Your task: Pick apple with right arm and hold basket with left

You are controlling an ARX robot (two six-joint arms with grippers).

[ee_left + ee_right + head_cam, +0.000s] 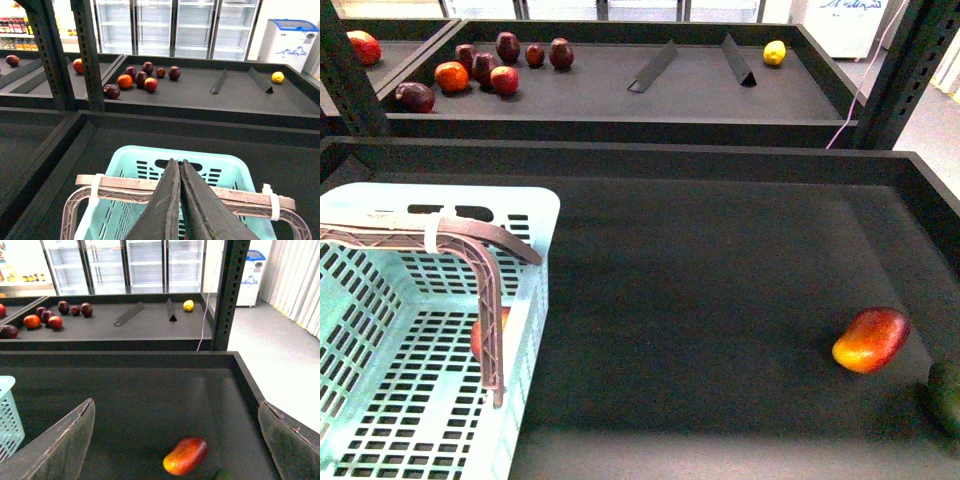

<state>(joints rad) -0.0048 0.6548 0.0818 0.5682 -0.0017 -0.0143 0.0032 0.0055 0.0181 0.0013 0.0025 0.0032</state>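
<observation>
The aqua basket (532,212) stands at the near left of the dark shelf, its brown handle (470,236) bound with a white zip tie (440,232). A red round fruit, likely the apple (477,336), shows partly behind the handle inside the basket. My left gripper (178,163) is shut, its jaws pressed together just above the handle (125,185) and the basket (150,155). My right gripper (176,404) is open and empty above the right of the shelf. No gripper shows in the front view.
A red-orange-yellow mango (871,340) (186,456) and a dark green fruit (947,395) (222,474) lie at the near right. The back shelf holds several red fruits (480,65), a yellow fruit (775,52) and two dark wedges (653,67). Dark metal posts (910,70) flank the shelves.
</observation>
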